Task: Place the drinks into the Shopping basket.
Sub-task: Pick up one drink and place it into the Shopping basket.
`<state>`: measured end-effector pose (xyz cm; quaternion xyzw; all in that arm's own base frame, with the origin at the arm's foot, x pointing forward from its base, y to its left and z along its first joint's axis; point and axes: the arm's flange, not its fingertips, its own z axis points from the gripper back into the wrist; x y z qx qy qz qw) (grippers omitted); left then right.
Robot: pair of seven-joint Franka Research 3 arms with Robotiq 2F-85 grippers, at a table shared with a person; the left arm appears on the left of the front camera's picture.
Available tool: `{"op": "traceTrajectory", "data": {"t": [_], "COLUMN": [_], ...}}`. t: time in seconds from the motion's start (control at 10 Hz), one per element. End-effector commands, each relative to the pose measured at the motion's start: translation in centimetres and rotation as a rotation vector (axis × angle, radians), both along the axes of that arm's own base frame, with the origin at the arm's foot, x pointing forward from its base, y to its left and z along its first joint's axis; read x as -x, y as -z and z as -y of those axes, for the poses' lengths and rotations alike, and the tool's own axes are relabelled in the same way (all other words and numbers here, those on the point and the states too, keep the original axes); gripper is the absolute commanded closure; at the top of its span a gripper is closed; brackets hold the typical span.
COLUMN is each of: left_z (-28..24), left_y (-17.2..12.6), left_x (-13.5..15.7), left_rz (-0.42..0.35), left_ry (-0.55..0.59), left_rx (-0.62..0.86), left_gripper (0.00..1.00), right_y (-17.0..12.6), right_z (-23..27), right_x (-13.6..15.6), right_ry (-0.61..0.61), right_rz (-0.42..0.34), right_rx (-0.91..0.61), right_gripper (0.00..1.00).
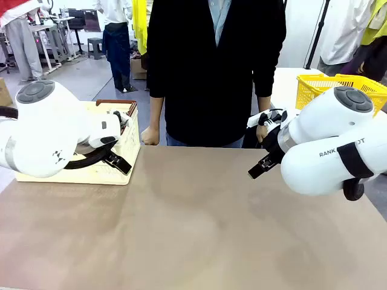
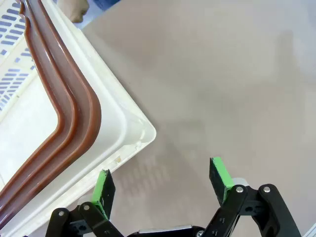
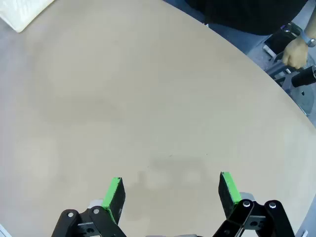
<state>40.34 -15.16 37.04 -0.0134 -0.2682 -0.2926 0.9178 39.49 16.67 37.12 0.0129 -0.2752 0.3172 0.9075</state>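
Looking along the left gripper: jaws wide apart, nothing between the green pads. Just ahead of one pad, the near corner of the basket, cream, standing on the table, with two brown handles folded along the rim. Farther ahead, past the basket's far end, a person's hand at the table edge. Same with the right gripper: opened fully, holding nothing, hanging above bare table. Well apart from it, far ahead to one side, a corner of the basket. Far ahead to the other side, beyond the table edge, the person's other hand on something dark, hard to make out. Beyond the right gripper, a yellow basket.
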Motion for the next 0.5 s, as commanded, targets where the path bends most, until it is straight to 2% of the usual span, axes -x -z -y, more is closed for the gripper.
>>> {"op": "traceTrajectory", "data": {"t": [0.0, 0.4], "left_z": [0.0, 0.0], "left_y": [0.0, 0.0], "left_x": [0.0, 0.0], "left_rz": [0.0, 0.0], "left_ry": [0.0, 0.0], "left_rx": [0.0, 0.0], "left_gripper": [0.0, 0.0], "right_y": [0.0, 0.0], "right_z": [0.0, 0.0], "right_x": [0.0, 0.0], "right_ry": [0.0, 0.0], "right_rz": [0.0, 0.0], "right_rx": [0.0, 0.0], "right_gripper": [0.0, 0.0]}}
